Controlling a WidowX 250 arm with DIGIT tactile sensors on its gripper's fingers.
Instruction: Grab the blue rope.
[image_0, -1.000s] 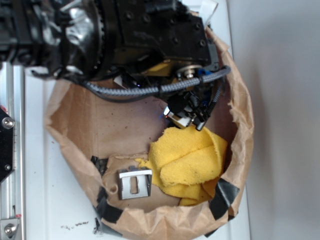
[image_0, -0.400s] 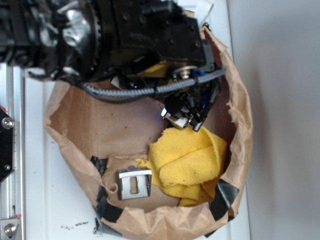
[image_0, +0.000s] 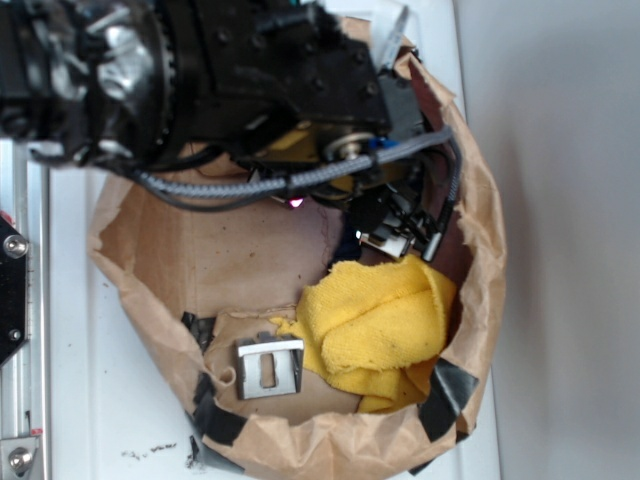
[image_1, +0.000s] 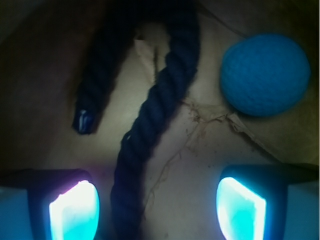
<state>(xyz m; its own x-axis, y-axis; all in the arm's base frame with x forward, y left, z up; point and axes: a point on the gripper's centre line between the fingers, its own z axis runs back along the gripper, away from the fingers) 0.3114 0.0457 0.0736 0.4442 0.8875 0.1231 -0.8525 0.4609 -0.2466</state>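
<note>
Hovering over the paper-lined basket (image_0: 480, 260), gripper (image_1: 157, 205) spread wide and holding nothing, both glowing fingertips (image_1: 75, 210) visible at the bottom of the wrist view. Blue rope (image_1: 150, 125) lies bent on the brown paper floor, one strand running down between the jaws but closer to the left one, the other strand ending in a glossy tip (image_1: 82, 121) up and to the left. Teal ball (image_1: 265, 75) sits upper right, apart from the rope. Risk: rope is off-centre, so on descent the left finger could land on top of the strand rather than beside it and pin or shove it instead of clamping. Torn paper flaps near the rope could snag or get pinched too. Rope is limp, so a grab near one side may let it sag or slip out. In the exterior view the arm hides the rope; yellow cloth (image_0: 375, 320) is just below the gripper and the basket wall is close on the right, so little side room there, more open floor toward the left. Metal bracket (image_0: 268, 367) lies well clear.
</note>
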